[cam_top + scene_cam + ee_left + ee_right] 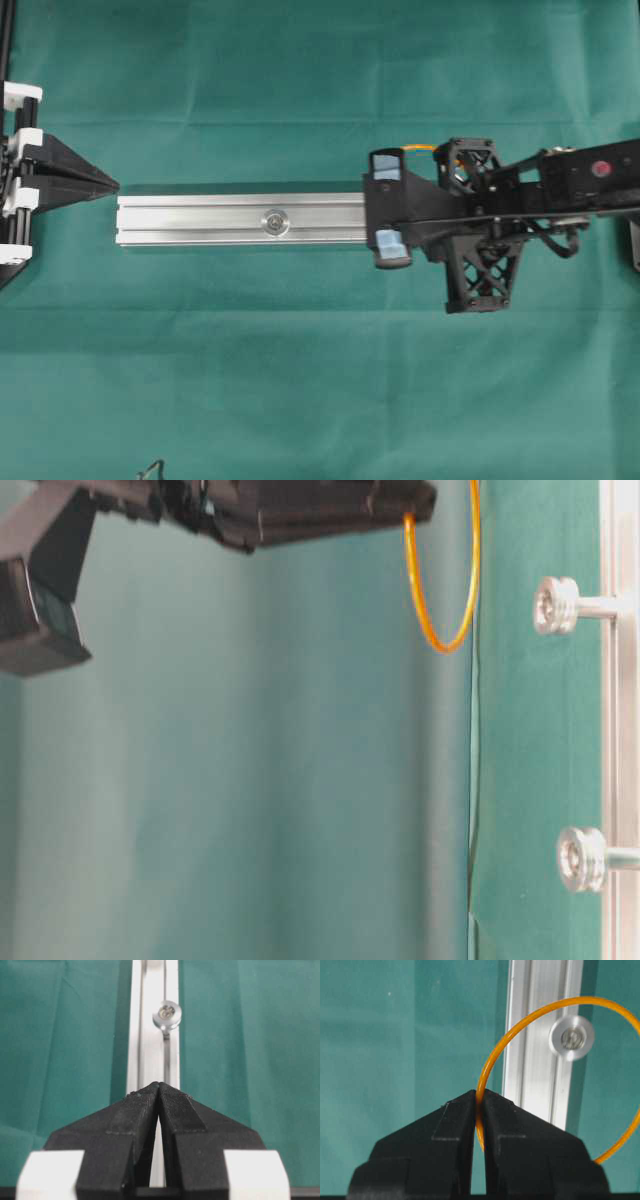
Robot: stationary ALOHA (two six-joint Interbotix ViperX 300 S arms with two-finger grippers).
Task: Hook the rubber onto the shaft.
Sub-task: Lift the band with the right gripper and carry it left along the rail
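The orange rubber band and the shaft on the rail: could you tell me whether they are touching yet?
Apart. The table-level view shows the rubber band hanging from the right claw, with green cloth visible between it and the nearest shaft.

No readable text, label, brand, number or sign shows in any of the views.

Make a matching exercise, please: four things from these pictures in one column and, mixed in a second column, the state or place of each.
Things:
1. rubber
2. left gripper
3. right gripper
4. aluminium rail

States or places:
a. shut on nothing, at the end of the rail
b. lying flat on the green cloth
c. an orange loop hanging free, not yet on a shaft
d. shut, pinching a thin cord

Pairs: 1-c, 2-a, 3-d, 4-b
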